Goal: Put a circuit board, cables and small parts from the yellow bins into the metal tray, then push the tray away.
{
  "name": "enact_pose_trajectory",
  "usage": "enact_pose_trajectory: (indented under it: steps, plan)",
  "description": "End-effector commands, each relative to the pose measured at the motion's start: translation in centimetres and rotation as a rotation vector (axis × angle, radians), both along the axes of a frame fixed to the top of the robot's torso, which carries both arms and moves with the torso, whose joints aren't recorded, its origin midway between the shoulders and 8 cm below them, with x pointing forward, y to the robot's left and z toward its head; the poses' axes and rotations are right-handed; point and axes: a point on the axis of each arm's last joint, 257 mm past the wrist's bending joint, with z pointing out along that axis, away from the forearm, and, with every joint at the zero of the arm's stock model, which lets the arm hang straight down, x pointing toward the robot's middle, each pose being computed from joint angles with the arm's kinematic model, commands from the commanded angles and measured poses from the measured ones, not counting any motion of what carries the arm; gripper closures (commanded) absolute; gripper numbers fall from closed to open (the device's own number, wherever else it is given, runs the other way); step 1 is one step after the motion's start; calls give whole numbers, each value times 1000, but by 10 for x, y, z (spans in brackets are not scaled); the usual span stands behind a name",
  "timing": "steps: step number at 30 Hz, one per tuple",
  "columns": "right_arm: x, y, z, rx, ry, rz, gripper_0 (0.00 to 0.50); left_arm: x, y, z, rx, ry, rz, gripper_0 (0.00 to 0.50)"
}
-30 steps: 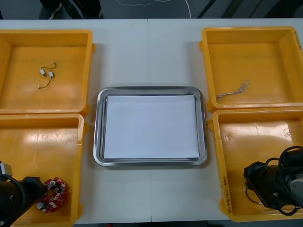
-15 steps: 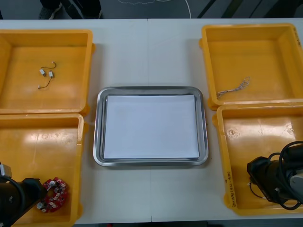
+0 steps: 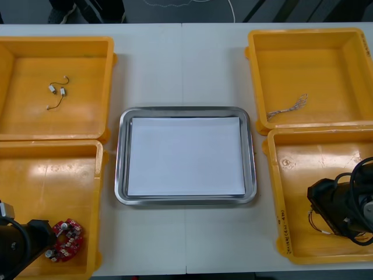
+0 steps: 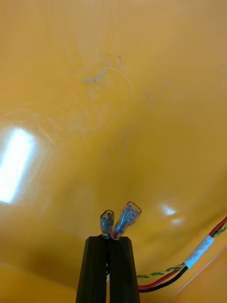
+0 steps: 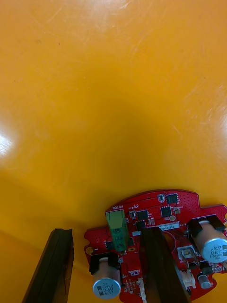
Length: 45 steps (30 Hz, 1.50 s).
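On the light table the metal tray sits between 4 yellow bins. My left gripper hangs open in the near left bin, 1 finger over the round red circuit board, the other just beside it. My right gripper, in the near right bin, is pinched closed on the red and yellow cable just below its 2 terminals.

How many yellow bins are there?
4: far-left bin, far-right bin, near-left bin with the left end effector inside, near-right bin where the right end effector pinches the red and yellow cable.
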Motion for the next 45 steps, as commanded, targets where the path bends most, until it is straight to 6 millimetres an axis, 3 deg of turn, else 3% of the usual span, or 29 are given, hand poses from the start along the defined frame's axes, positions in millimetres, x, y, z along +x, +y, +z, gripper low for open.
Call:
enact_pose_trajectory:
  steps: [1, 10, 11, 12, 15, 22, 23, 24, 30, 41, 43, 45]
  plan:
    - [24, 0, 32, -31, -90, 64, 500, -1, -2, 5, 9, -11, -29, 96]
    - [50, -10, 44, -119, -129, 188, 500, 2, -2, 2, 8, -8, -35, 107]
    - [52, -10, 45, -125, -132, 196, 500, 1, -2, 2, 8, -6, -36, 123]
    - [55, -10, 46, -141, -136, 225, 500, 1, -2, 2, 9, -6, -38, 195]
    - [61, -11, 46, -162, -136, 267, 500, 2, -2, 3, 11, -9, -36, 291]
    - [73, -12, 37, -225, -133, 365, 500, 3, -1, 3, 11, -9, -36, 308]
    - [78, -11, 33, -239, -136, 382, 500, 4, -2, 3, 10, -11, -39, 481]
    - [79, -11, 32, -242, -136, 384, 500, 4, -3, 3, 10, -10, -40, 499]
    - [98, -7, 19, -246, -163, 399, 500, 4, -3, 2, 12, -9, -43, 500]
    - [93, -8, 14, -253, -129, 423, 500, 17, -7, 18, 26, -8, -69, 500]
    - [91, -10, 13, -260, -121, 427, 385, 21, -6, 24, 32, -5, -69, 500]
    - [89, -12, 13, -266, -111, 431, 367, 24, -4, 29, 35, -2, -69, 500]
